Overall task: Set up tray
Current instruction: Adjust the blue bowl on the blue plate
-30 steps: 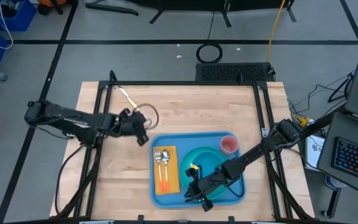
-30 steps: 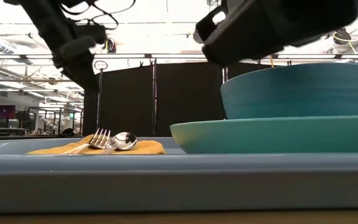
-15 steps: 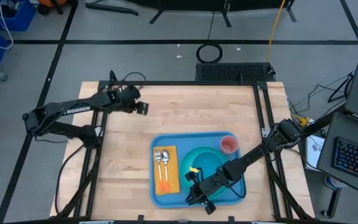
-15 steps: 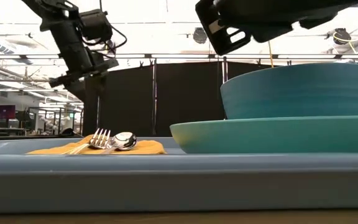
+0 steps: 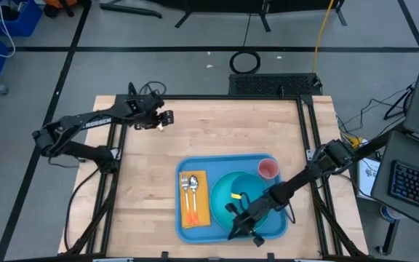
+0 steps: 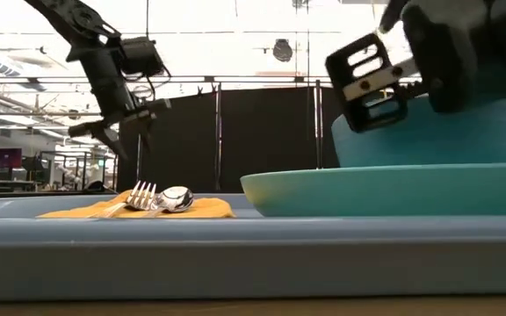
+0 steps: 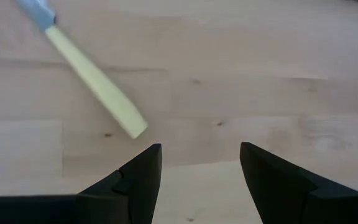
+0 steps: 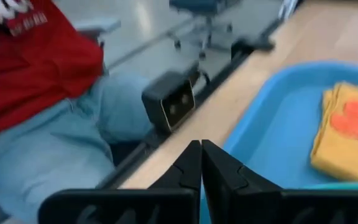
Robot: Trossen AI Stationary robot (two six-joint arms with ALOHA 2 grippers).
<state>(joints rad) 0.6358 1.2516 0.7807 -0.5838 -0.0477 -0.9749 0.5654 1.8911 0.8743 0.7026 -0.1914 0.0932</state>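
With the blue tray [image 5: 195, 229] laid near the table's front edge, the left gripper [image 5: 160, 121], jaws spread, has swung back over a pale-handled utensil [image 7: 92, 84], while the right gripper [image 5: 233, 234], jaws pressed together, empty, withdraws from the bowl [image 5: 233, 195].

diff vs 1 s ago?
Left gripper pulled away from the tray to the table's far left, open above a pale utensil handle. Right gripper, shut and empty, slid toward the tray's near edge. Napkin, fork, spoon, plate, cup unchanged.

napkin [image 5: 194, 198] left of plate [image 5: 229, 192], on tray [image 5: 228, 160]
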